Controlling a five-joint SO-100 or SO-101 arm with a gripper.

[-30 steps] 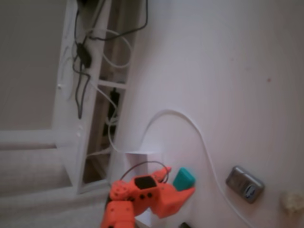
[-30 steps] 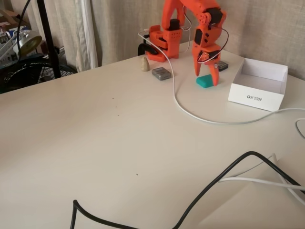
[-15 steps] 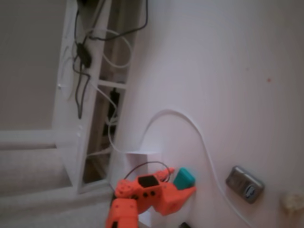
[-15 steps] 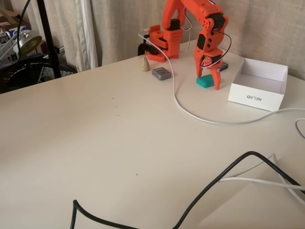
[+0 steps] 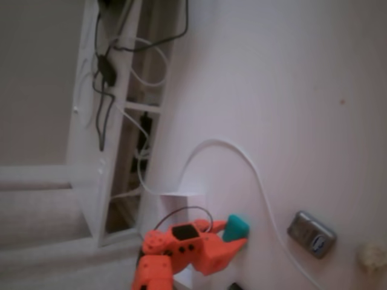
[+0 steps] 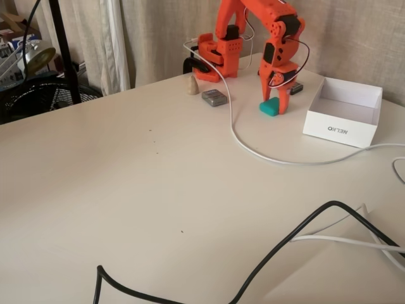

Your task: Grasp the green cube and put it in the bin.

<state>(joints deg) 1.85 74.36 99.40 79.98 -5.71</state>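
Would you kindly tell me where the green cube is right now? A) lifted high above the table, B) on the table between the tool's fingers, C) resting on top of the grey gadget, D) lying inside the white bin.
B: in a fixed view the green cube sits on the table with the tool closed in around it, left of the bin and apart from the grey gadget.

Pale table (image 6: 126, 190), green cube (image 6: 269, 107), bin (image 6: 345, 114), grey gadget (image 6: 214, 97), white cable (image 6: 253, 149), black cable (image 6: 285, 244)
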